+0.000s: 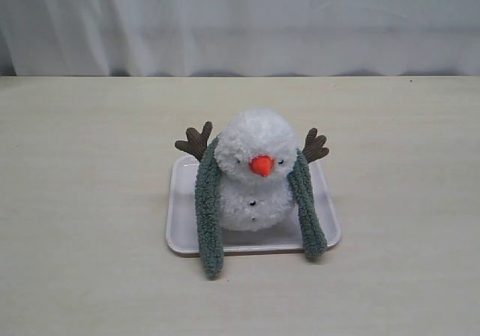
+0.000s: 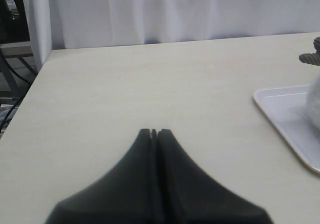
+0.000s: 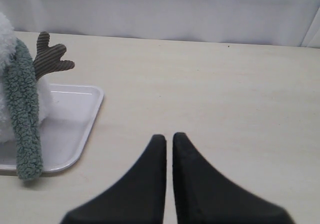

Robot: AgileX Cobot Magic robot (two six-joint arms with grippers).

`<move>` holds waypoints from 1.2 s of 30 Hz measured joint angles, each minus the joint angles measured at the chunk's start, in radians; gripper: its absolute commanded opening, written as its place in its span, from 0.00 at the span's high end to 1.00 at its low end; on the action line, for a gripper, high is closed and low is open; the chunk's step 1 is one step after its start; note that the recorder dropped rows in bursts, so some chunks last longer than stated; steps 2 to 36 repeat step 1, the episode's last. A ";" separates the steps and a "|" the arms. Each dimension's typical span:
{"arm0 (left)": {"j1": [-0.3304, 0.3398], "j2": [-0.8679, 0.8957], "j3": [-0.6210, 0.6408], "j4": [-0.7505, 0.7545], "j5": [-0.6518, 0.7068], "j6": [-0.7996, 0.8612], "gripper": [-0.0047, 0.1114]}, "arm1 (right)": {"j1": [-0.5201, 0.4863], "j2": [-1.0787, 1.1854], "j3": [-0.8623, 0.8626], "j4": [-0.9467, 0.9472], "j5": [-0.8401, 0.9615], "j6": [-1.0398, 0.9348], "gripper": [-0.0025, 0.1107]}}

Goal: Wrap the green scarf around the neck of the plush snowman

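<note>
At table centre | green scarf [image 1: 208, 216] draped behind neck [image 1: 240, 181] of plush snowman [image 1: 255, 137]; ends hang uncrossed in front; crossing remains | left gripper [image 2: 154, 131], right gripper [image 3: 169, 135]: jaws clenched, empty

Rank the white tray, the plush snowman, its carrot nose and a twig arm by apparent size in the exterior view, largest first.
1. White tray
2. Plush snowman
3. Twig arm; both arms look alike
4. Carrot nose, slightly smaller
</note>
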 measured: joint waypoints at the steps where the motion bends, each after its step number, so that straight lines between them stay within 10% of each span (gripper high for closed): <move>1: 0.000 0.000 0.000 0.000 0.000 0.000 0.96 | 0.000 0.000 0.000 0.000 0.000 0.000 0.94; 36: 0.000 0.000 0.000 0.000 0.000 0.000 0.96 | 0.000 0.000 0.000 0.000 0.000 0.000 0.94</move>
